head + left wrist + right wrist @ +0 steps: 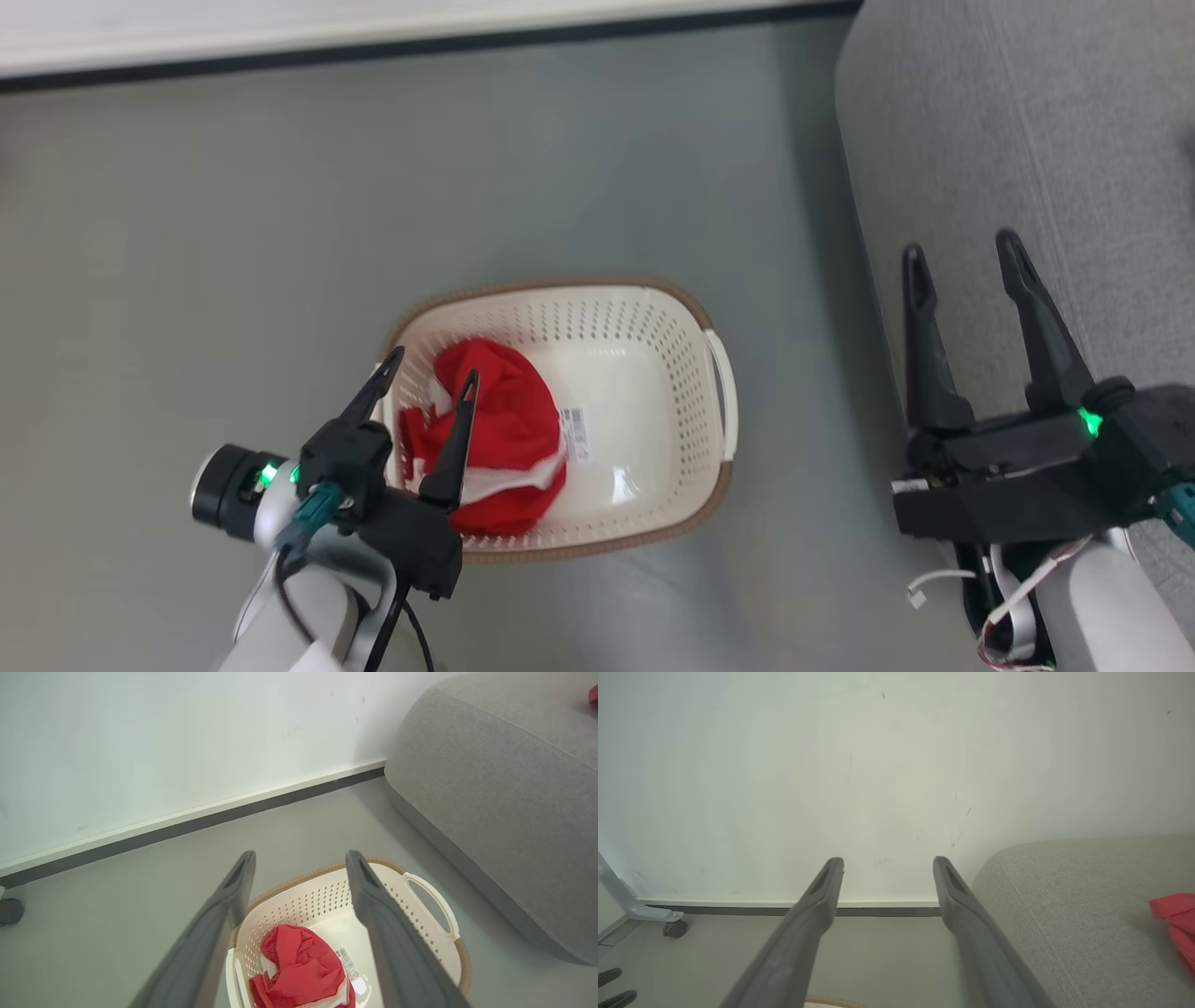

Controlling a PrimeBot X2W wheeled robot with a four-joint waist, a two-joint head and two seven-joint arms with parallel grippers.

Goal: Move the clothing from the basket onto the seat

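The grey floor (233,233) carries everything you see. The basket (607,322) stands directly on it, under the fingertips of your left pincer (434,364), which hang over its left end. The seat (1027,140) rests on the floor too, beneath your right pincer (962,244) and well right of the left one. Beyond both pincers the floor ends at a dark skirting strip (373,51) under the wall (878,765). A small caster (675,928) sits there, far left of your right pincer.
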